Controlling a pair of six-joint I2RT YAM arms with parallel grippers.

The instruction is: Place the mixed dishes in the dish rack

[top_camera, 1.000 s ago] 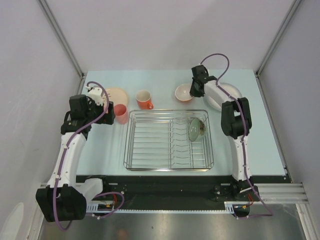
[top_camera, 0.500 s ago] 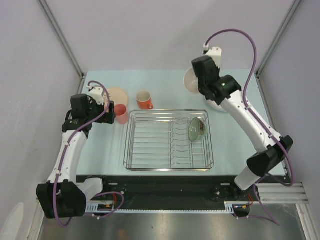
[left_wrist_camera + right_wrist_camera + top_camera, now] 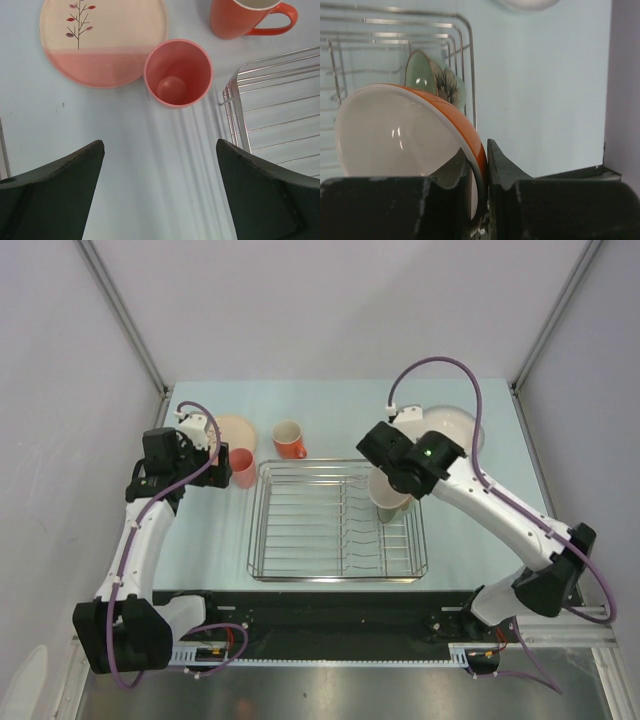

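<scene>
My right gripper [image 3: 388, 478] is shut on the rim of the orange white-lined bowl [image 3: 395, 130] and holds it on edge over the right end of the dish rack [image 3: 337, 520]. The pale green bowl [image 3: 427, 75] stands on edge in the rack just beyond it. My left gripper [image 3: 160, 150] is open and empty above the table, short of the upright pink cup [image 3: 178, 73]. The cream-pink leaf-motif plate [image 3: 104, 40] lies left of the cup. The orange mug [image 3: 240, 17] stands behind the rack's left corner. The white plate [image 3: 455, 425] lies at the back right.
The rack's left wire edge [image 3: 235, 107] runs close to the right of the pink cup. Pale grey walls close in the table on the left, back and right. The right arm [image 3: 500, 510] reaches across the table's right side.
My right arm has swung from the back of the table toward me with the orange bowl, which now hangs over the rack's right end. My left arm has barely moved.
</scene>
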